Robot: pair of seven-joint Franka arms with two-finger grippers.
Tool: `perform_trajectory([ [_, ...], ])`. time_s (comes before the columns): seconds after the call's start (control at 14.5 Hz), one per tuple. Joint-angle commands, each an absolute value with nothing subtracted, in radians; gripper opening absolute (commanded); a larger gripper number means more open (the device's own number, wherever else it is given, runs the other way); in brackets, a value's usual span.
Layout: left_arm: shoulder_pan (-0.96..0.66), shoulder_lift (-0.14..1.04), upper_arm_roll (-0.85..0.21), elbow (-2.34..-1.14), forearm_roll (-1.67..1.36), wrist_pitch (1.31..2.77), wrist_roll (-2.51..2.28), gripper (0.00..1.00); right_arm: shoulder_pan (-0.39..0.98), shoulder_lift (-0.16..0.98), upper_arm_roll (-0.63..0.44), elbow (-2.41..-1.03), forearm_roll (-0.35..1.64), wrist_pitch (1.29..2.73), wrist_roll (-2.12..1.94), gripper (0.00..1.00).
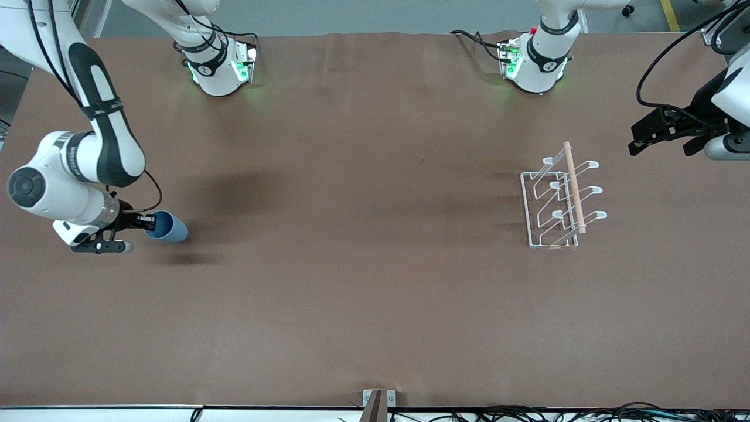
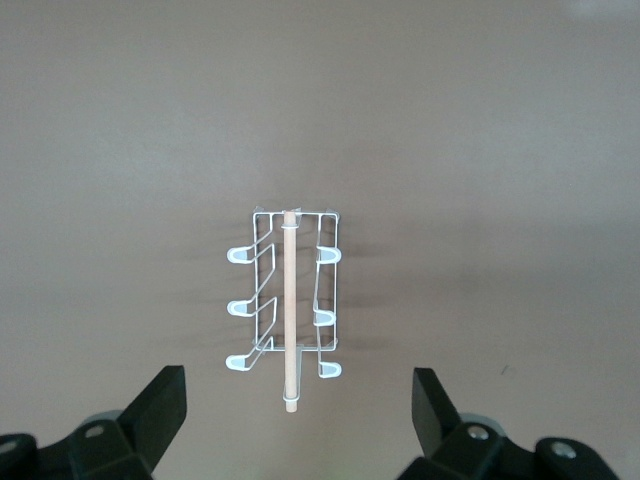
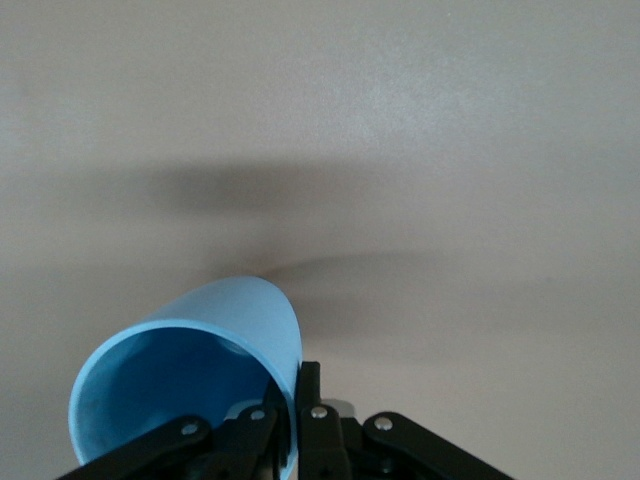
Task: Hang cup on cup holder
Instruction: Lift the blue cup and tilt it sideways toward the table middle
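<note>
1. Small matte blue tapered cup (image 1: 170,228), no handle, darker blue inside: held tipped on its side in the air over the right arm's end of the brown table (image 1: 351,305), mouth turned to the right gripper (image 1: 146,222).
2. Right gripper: fingers closed on the cup's rim, one finger (image 3: 312,400) outside the wall and one inside the mouth, as seen in the right wrist view (image 3: 190,385); cup wall pinched between them.
3. White wire cup holder (image 1: 556,202) with rectangular base, loop-tipped upturned prongs and a light wooden rod (image 1: 573,186) across the top: standing upright toward the left arm's end of the table, well apart from the cup; nothing hung on any prong.
4. Left gripper (image 1: 665,138): held in the air near the table edge at the left arm's end, jaws spread wide, nothing between them; rack seen centred between its fingers in the left wrist view (image 2: 288,310); arm waiting.
</note>
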State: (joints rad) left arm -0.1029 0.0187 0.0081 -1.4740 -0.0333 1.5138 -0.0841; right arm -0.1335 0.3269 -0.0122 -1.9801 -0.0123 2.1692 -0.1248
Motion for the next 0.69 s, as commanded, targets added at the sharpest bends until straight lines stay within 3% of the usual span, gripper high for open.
perform_trajectory([
  [0.0, -0.101, 0.021, 0.008, -1.468, -0.023, 1.522, -0.092, 0.99, -0.129, 0.322, -0.002, -1.785, 0.035, 1.925, -0.121, 0.0],
  [0.21, -0.103, 0.026, 0.008, -1.468, -0.023, 1.523, -0.092, 0.99, -0.107, 0.313, 0.006, -1.684, 0.128, 1.815, -0.107, 0.01],
  [0.62, -0.097, 0.031, 0.003, -1.468, -0.023, 1.528, -0.092, 0.99, -0.094, 0.198, 0.067, -1.733, 0.567, 1.718, -0.11, 0.03],
])
